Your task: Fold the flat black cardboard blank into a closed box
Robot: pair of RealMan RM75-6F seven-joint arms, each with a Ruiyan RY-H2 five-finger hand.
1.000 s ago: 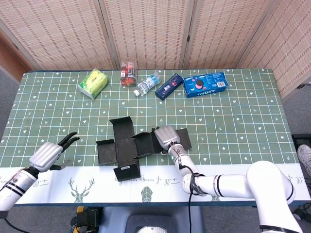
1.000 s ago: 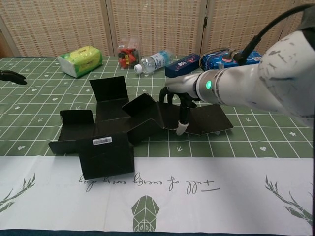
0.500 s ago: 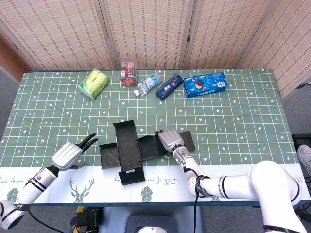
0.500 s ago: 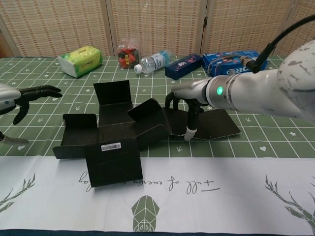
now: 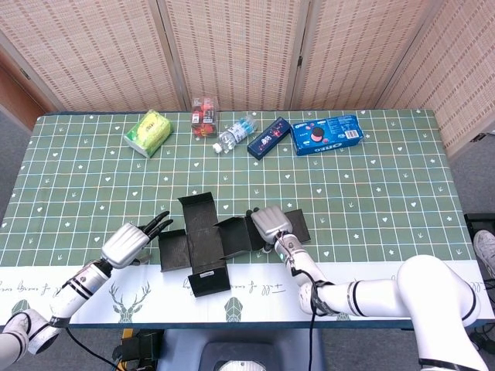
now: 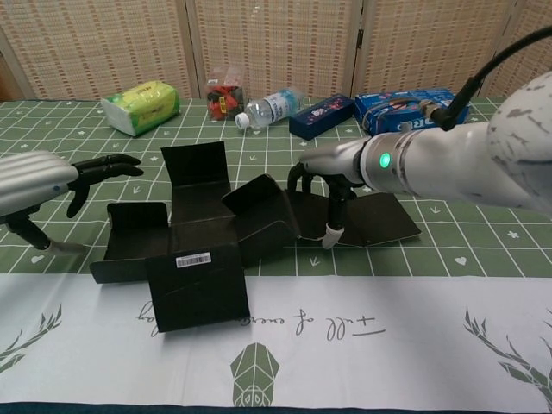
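Both arms wear smooth white shells with black bands; a green light glows on the right forearm, under a black cable. The silver ribbed left hand (image 5: 128,243) and right hand (image 5: 267,220) have dark fingers.

Black blank (image 5: 203,239) (image 6: 200,243): cross-shaped, mostly flat on worktop near front edge. Far and centre-right flaps tilted up; near flap carries white barcode label, overlaps white runner.

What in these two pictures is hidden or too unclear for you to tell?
- Right hand on the black cardboard blank: head view shows only its back; chest view leaves unclear whether the fingers pinch or just press the cardboard.
- Left hand: cut by the chest view's left edge.
- White label print: too small.
- Red snack box: contents blurred.
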